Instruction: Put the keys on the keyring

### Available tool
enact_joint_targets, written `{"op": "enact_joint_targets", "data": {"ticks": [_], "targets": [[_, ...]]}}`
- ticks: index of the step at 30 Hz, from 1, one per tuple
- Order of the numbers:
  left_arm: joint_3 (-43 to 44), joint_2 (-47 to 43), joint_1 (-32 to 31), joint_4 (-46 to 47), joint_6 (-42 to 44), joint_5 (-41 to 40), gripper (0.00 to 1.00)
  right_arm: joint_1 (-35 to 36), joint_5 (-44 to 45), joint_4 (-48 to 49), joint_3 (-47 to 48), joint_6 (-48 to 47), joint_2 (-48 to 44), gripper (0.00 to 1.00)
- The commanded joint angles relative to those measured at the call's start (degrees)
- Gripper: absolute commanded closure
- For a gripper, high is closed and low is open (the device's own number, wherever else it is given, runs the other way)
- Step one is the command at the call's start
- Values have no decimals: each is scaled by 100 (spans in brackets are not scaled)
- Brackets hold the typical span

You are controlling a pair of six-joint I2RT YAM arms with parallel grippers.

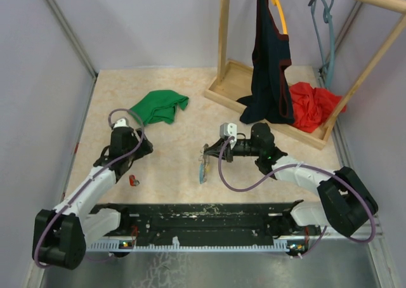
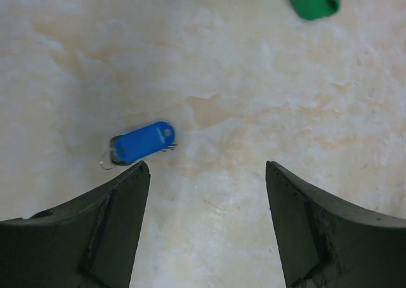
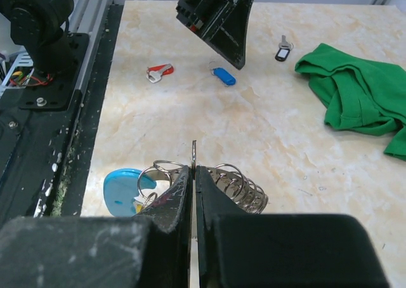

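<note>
Right gripper (image 3: 193, 174) shut tight, a thin metal edge of the keyring (image 3: 241, 186) pinched upright between the fingers. Just past the tips, silvery loops fanned out to one side and a light blue tag (image 3: 122, 189) to the other; touching the table (image 3: 266, 129) or not, impossible to tell. Well beyond that gripper, across bare table: blue key (image 3: 224, 76), red key (image 3: 158, 71) beside it toward the arm bases, and a dark-headed key (image 3: 283, 48) farther off toward the green cloth (image 3: 355, 98).

Left gripper (image 2: 206, 166) wide open, nothing between the fingers, pointed down over the table. Just ahead of the finger on the left of the wrist view, the blue key flat on the table, apart from both fingers, a small wire ring at one end. Farther ahead, a corner of the green cloth at the edge of that view.

Farthest from both grippers, at the back of the table: wooden rack (image 1: 223, 47) with a dark garment (image 1: 269, 66) hanging and a red cloth (image 1: 311, 104) heaped on its base.
</note>
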Motion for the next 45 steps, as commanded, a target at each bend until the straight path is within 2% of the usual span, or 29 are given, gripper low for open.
{"op": "enact_joint_targets", "data": {"ticks": [1,9,13,21,26,32,40,45], "targets": [[-229,-140,445,-98,-515,-453,23,71,70,241,41,-131,-270,100],[-614,30,1233,578,-776,-33,36,119,143,153,36,-193,-347,100],[-690,276,1364,712,-812,87,44,144,188,143,25,-216,-374,100],[-803,553,1491,865,-833,87,48,173,227,95,31,-247,-426,100],[-780,730,1501,939,-760,333,64,182,253,53,34,-273,-461,100],[-797,384,1499,850,-581,702,75,186,262,-28,68,-312,-455,100],[-842,629,1496,995,-504,768,78,182,219,-45,78,-308,-446,100],[-747,777,1494,870,-392,728,72,182,234,-55,76,-322,-459,100]]}}
